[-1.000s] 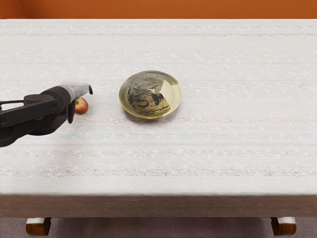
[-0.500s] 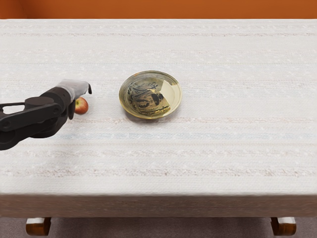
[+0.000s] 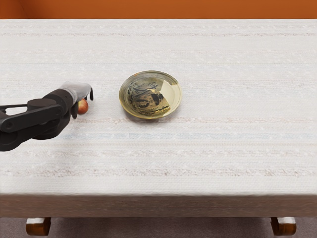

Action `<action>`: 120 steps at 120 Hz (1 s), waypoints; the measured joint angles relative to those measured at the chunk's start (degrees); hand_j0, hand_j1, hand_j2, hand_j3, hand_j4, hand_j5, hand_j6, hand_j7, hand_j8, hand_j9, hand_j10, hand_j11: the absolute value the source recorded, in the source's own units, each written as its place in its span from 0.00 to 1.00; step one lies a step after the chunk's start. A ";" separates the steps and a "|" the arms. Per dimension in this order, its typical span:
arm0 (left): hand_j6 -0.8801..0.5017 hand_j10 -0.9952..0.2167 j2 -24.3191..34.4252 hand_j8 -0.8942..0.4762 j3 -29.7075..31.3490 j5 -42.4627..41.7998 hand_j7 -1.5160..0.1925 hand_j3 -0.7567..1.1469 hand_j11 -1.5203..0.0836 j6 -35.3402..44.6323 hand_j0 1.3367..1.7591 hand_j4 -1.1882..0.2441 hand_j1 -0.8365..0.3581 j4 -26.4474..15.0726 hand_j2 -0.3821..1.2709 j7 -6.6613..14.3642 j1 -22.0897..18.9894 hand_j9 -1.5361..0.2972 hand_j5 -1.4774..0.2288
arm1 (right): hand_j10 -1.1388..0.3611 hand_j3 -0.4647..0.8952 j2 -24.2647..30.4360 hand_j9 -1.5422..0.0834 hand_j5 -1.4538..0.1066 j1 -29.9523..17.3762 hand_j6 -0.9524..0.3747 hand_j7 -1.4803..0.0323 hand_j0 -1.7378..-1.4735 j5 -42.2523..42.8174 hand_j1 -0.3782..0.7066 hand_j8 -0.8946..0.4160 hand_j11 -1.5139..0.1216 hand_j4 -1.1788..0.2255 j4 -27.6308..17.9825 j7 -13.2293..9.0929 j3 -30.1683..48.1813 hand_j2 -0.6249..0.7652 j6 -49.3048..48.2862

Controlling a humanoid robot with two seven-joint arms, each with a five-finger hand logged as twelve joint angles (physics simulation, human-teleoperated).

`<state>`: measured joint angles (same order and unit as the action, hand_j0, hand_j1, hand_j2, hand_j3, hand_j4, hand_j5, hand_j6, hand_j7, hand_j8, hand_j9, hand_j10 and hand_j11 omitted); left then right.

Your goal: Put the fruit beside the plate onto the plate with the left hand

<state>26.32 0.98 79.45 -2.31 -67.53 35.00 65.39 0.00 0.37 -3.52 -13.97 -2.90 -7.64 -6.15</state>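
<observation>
Table (image 3: 223, 148): pale, woven-looking top with faint stripes, and brown wooden feet (image 3: 38, 225) below the front edge. An orange wall runs behind it. Plate (image 3: 176, 91): round, shallow, glossy olive-yellow with a dark swirl pattern, set mid-table. Fruit (image 3: 83, 106): small, round, red-orange, on the table left of the plate and apart from it, with only bare tabletop between them. Left hand (image 3: 75, 95): grey back, dark fingertips (image 3: 90, 92). It is unclenched, with fingers hooked loosely on either side of the fruit. Contact cannot be told.
</observation>
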 joint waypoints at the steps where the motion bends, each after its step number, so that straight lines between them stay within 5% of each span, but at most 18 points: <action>1: 0.32 0.46 0.02 0.33 0.01 0.00 0.55 0.40 0.59 0.00 0.76 0.52 0.55 0.00 0.29 0.00 0.00 0.53 0.53 | 0.75 0.34 0.00 0.94 0.92 0.01 0.71 0.97 0.30 0.00 0.04 0.67 0.92 0.83 0.00 0.00 0.00 0.45 0.00; 35: 0.30 0.39 0.04 0.29 0.02 0.45 0.50 0.40 0.53 0.08 0.76 0.45 0.48 0.51 0.27 0.01 -0.73 0.47 0.49 | 0.75 0.34 0.00 0.94 0.92 0.37 0.71 0.97 0.30 0.00 0.04 0.67 0.92 0.83 0.00 0.00 0.00 0.45 0.00; 55: 0.37 0.36 0.04 0.35 0.05 0.14 0.45 0.40 0.47 -0.21 0.75 0.43 0.40 1.03 0.37 0.02 -0.79 0.42 0.44 | 0.75 0.34 0.00 0.94 0.92 0.41 0.71 0.97 0.30 0.00 0.04 0.67 0.92 0.83 0.00 0.00 0.00 0.45 0.00; 83: 0.46 0.32 -0.04 0.45 0.02 -0.01 0.33 0.40 0.35 -0.54 0.73 0.50 0.34 1.15 0.45 0.04 -0.88 0.31 0.31 | 0.75 0.34 0.00 0.94 0.92 0.42 0.71 0.97 0.30 0.00 0.04 0.67 0.92 0.83 0.01 0.00 0.00 0.45 0.00; 120: 0.52 0.33 -0.05 0.50 -0.42 -2.19 0.23 0.40 0.26 -0.66 0.72 0.54 0.36 1.09 0.42 0.01 1.85 0.22 0.20 | 0.75 0.34 0.00 0.94 0.92 0.42 0.71 0.97 0.30 0.00 0.04 0.67 0.92 0.83 0.03 0.00 0.00 0.45 0.00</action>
<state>26.28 0.56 77.26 -2.97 -66.45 35.01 67.24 0.00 0.79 -3.52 -13.94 -2.90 -7.64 -6.15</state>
